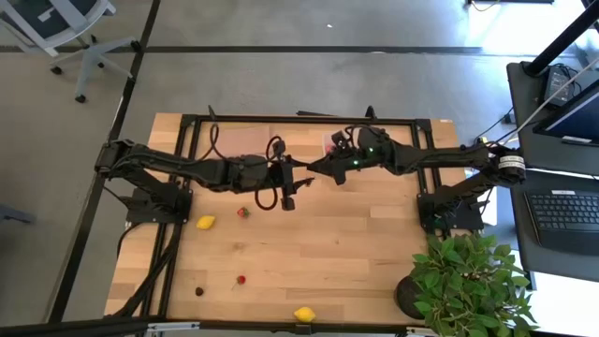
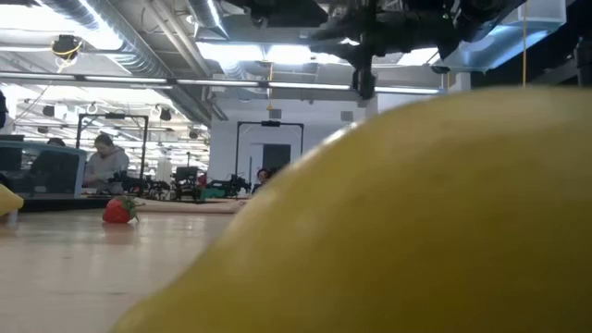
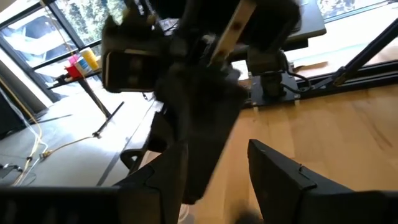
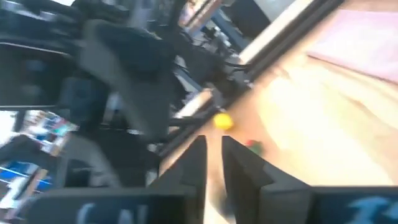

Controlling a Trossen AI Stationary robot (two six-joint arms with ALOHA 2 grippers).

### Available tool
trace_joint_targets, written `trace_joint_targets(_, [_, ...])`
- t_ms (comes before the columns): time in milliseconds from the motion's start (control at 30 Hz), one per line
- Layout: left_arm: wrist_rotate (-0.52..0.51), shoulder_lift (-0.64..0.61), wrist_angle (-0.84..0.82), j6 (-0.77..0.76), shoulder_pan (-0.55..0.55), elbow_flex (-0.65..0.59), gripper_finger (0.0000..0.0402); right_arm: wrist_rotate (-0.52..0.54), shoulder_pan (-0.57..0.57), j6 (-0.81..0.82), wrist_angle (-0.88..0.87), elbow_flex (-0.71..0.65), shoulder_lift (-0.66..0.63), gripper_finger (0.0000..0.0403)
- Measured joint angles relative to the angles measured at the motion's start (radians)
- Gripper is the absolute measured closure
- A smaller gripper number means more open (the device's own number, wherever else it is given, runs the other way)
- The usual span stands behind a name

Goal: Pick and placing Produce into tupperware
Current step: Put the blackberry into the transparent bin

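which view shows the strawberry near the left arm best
The low view: the strawberry sits unobstructed on the table, leaves visible. The high view shows it only as a tiny red dot beside a lemon. The right wrist view gives a red-green blur that may be it; the left wrist view shows none.

High view looked straight down on the whole table (image 1: 309, 243) and both arms, floor around it. Low view sat at tabletop level, facing across into the room; a lemon (image 2: 416, 222) pressed close to the lens filled most of it. That lemon (image 1: 304, 315) lay at the table's near edge from above. Each wrist view looked past its own fingers at the other arm, close.
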Motion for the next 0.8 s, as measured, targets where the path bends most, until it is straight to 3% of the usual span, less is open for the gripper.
trace_joint_targets(167, [-0.007, -0.006, -0.005, -0.008, 0.0, 0.0, 0.0246, 0.011, -0.05, -0.092, -0.09, 0.0, 0.0, 0.0399])
trace_joint_targets(533, [-0.025, -0.006, -0.179, -0.16, 0.003, 0.0, 0.025, 0.048, -0.14, -0.197, -0.354, 0.0, 0.0, 0.0376])
trace_joint_targets(800, [-0.024, -0.005, -0.209, -0.182, 0.003, 0.0, 0.0234, 0.045, -0.141, -0.2, -0.376, 0.0, 0.0, 0.0376])
